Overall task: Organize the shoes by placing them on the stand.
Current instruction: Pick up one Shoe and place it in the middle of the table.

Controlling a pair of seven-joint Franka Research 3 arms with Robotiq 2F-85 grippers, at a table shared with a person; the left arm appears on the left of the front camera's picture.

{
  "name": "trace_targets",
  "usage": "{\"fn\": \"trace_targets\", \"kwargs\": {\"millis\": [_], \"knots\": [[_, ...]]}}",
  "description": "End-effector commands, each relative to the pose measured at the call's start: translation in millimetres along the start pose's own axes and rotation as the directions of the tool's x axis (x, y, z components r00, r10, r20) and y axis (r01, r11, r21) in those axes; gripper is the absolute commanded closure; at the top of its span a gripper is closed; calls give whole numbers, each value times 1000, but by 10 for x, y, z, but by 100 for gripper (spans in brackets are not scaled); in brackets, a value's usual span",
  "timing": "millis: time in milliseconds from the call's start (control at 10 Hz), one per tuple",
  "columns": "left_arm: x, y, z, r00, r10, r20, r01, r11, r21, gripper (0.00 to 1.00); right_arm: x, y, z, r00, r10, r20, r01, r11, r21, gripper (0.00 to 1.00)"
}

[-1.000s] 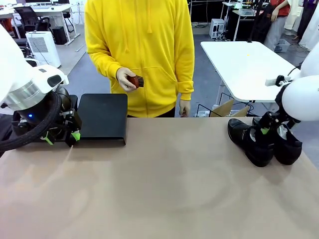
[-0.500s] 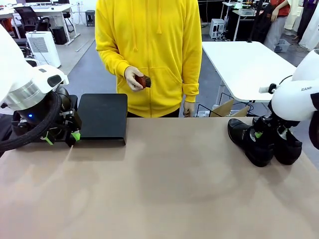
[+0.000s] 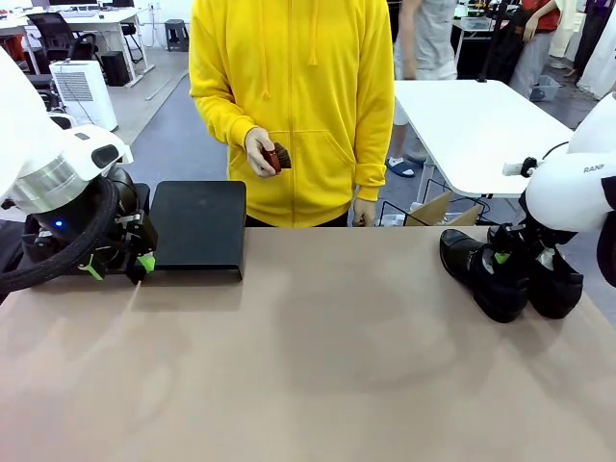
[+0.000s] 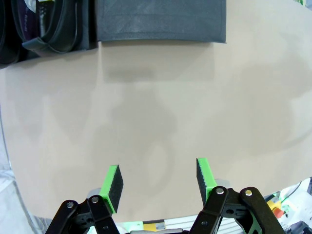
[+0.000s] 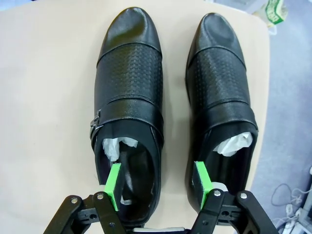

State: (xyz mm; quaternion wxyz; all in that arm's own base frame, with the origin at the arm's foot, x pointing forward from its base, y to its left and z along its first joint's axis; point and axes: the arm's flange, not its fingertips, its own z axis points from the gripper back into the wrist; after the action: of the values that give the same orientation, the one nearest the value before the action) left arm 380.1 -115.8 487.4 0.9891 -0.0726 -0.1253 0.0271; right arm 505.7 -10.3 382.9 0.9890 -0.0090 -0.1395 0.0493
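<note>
the right claw [image 5: 157, 183] hangs released over the heel ends of two shoes [image 5: 129, 73]. its pads are apart, one green pad [image 5: 113, 184] over the mouth of each shoe, so the two inner walls lie between them, and nothing looks pinched yet. the pair sits side by side, nearly touching, by the right edge of the desk [image 3: 308, 375]. their long axes are parallel and run straight away from this claw, heels near and toes far, with white paper [image 5: 234, 144] in both mouths. as i judge it, the grasp turns on closing across those axes, not along them. the left claw [image 4: 159, 180] is released too, nothing between its pads, low over bare desk near the left edge. ahead of it the stand [image 3: 197, 223] sits at the far edge toward the left corner, one section bare. the other shoes [image 4: 46, 24] lie beside that section, seemingly on the next one. the right arm is nearer the loose pair and the left arm nearer the stand, and pair and bare section are well apart, across the desk. beyond the far edge stands a person [image 3: 289, 96].
</note>
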Motion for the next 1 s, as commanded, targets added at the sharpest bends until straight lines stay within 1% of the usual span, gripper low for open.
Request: {"fn": "trace_targets", "kwargs": {"millis": [0, 300, 500, 600, 900], "knots": [[-13, 14, -10, 1000, -6, 8, 6, 1000, -5, 22, 95, -22, -128, 1000, 30, 9, -30, 1000, -3, 25], [-13, 14, -10, 1000, -6, 8, 6, 1000, -5, 22, 139, -18, -334, 999, 30, -34, -31, 1000, -7, 25], [-13, 14, -10, 1000, -6, 8, 6, 1000, -5, 22, 150, -22, -425, 998, 27, -48, -27, 1000, -14, 25], [-13, 14, -10, 1000, -6, 8, 6, 1000, -5, 22, 156, -28, -448, 998, 23, -56, -24, 1000, -7, 30], [-13, 14, -10, 1000, -6, 8, 6, 1000, -5, 22, 181, -34, -481, 996, 23, -86, -26, 999, -26, 89]]}}
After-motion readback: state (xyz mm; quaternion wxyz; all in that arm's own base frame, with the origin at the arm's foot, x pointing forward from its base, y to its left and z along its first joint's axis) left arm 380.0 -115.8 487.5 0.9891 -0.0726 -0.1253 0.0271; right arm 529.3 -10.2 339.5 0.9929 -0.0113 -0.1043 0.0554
